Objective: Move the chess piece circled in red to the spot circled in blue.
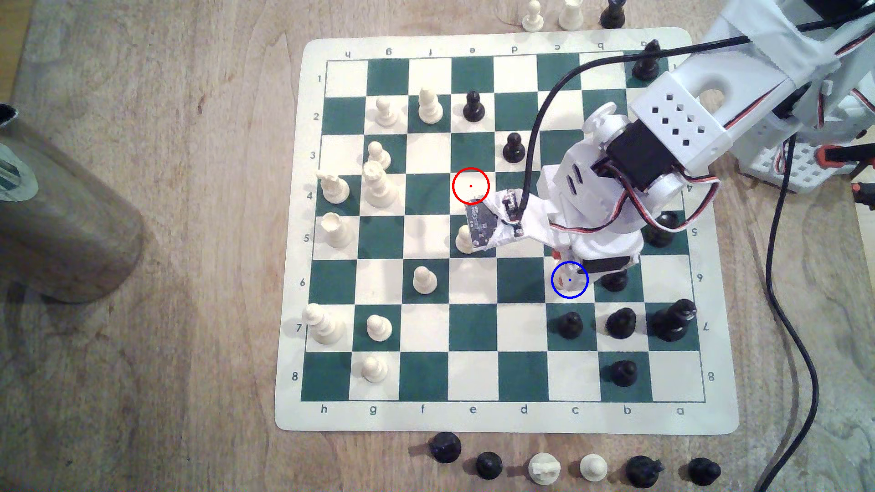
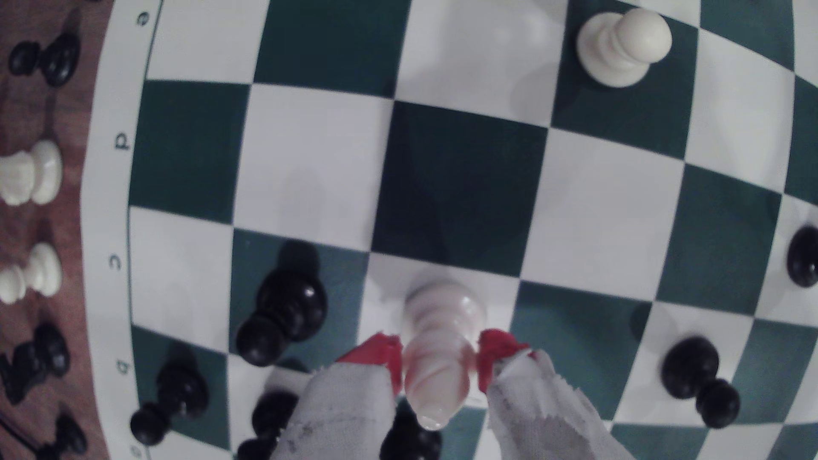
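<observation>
1. While the white arm [image 1: 672, 127] reaches across the board mat [image 1: 502, 416] from the exterior view's right, its gripper [image 2: 440, 358] is clamped on the chess piece [image 2: 438, 349], 1 cream-white bishop pinched between 2 red-tipped fingers [image 2: 380, 354].
2. From the wrist view, the bishop sits over a white square, its base at or just above the mat; I cannot tell whether it touches.
3. That square is the spot [image 1: 569, 280], ringed in blue in the exterior view, on the c file in row 6, partly covered by the arm's wrist.
4. The red ring [image 1: 470, 186] lies on a white square in row 4 of the e file, and no piece stands inside it.
5. A black pawn [image 2: 283, 309] stands on the green square just beside the held bishop, towards the board's near edge in the exterior view.
6. A cream pawn [image 2: 624, 46] stands on a green square, well apart from the gripper.
7. Off the mat, a row of 6 captured pieces [image 1: 573, 466], black and cream, lies on the wooden table [image 1: 165, 378] along the near edge in the exterior view.
8. A black cable [image 1: 535, 137] loops from the arm down to the wrist camera.
</observation>
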You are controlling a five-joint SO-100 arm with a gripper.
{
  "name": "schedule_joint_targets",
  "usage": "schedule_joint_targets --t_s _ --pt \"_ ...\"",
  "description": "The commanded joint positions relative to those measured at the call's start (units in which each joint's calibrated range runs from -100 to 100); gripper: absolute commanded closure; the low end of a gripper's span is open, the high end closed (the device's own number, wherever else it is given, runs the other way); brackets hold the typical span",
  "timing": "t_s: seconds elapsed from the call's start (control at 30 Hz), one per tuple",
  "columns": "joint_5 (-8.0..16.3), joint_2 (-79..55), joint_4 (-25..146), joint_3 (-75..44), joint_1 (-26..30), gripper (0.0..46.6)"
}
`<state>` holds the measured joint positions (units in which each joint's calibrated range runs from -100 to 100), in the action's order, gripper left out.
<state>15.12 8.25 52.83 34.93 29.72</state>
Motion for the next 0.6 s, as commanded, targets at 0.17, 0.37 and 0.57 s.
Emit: schedule_joint_targets --t_s 0.17,0.37,0.57 --pt "0.2 1.1 -0.6 -3.7 -0.3 25.4" --pt "-0.1 3.7 -1.3 -2.0 -1.1 24.1" --pt "-0.2 6.2 -1.9 -2.0 -2.3 22.6"
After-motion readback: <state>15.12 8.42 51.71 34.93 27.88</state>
